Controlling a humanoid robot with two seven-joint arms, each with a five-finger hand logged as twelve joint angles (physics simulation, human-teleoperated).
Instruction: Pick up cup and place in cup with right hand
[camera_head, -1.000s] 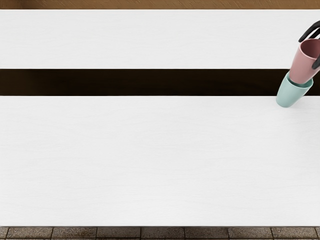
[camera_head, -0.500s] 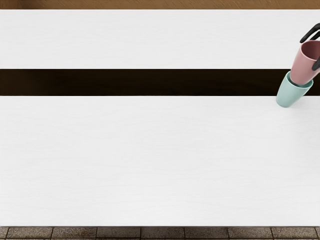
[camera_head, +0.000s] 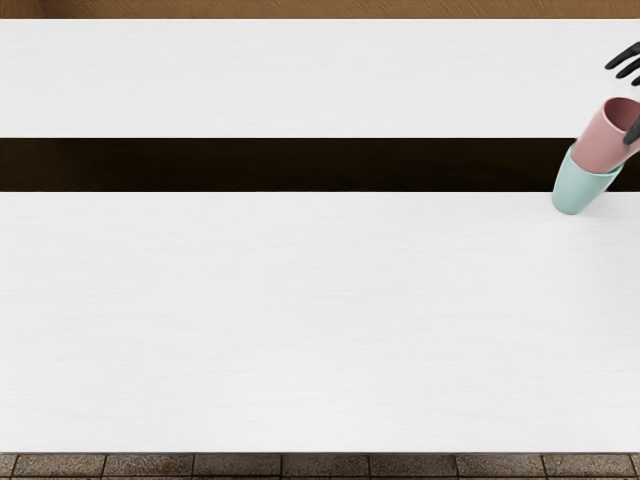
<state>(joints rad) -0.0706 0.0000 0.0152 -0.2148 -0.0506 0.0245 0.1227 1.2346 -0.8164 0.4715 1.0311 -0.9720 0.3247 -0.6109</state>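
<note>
Pink cup (camera_head: 598, 140) sits partway inside the teal cup (camera_head: 580, 190) on the tabletop (camera_head: 300, 320); your right fingers (camera_head: 622, 58) are spread open, the thumb (camera_head: 633, 131) overlapping the pink wall. Ease that thumb clear before withdrawing, lest you tip both.

fingers (camera_head: 623, 58) black, long and slender; smooth surface, narrow tips, faint grey sheen.

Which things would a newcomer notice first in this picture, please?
First, the pink cup, leaning with its base inside the teal cup at the right edge. Near its rim, the right hand spreads black fingers. A dark band crosses the white table side to side.
</note>
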